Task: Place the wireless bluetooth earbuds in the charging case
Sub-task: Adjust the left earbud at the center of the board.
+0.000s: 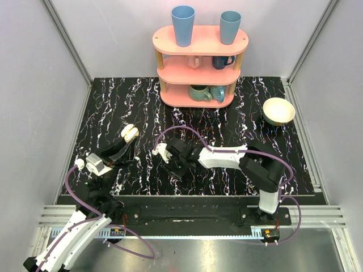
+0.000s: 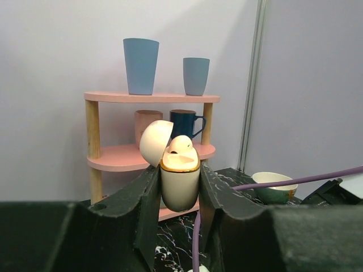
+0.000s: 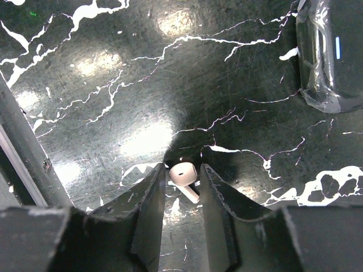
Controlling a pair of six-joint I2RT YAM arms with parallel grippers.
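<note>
One earbud [image 2: 180, 145] is sitting in the charging case [image 2: 180, 192], whose lid [image 2: 155, 141] is hanging open, tilted back to the left. The left gripper [image 2: 179, 187] is clamping that case upright, its fingers pressing tight on both sides, above the left part of the table [image 1: 227, 124], toward the near edge. The other earbud [image 3: 183, 174] is lying on the table near the middle of the near edge. The right gripper [image 3: 184, 173] is reaching down over it, jaws standing partly open, a finger just beside it on either side. A pink shelf [image 1: 199, 65] is standing at the far edge.
</note>
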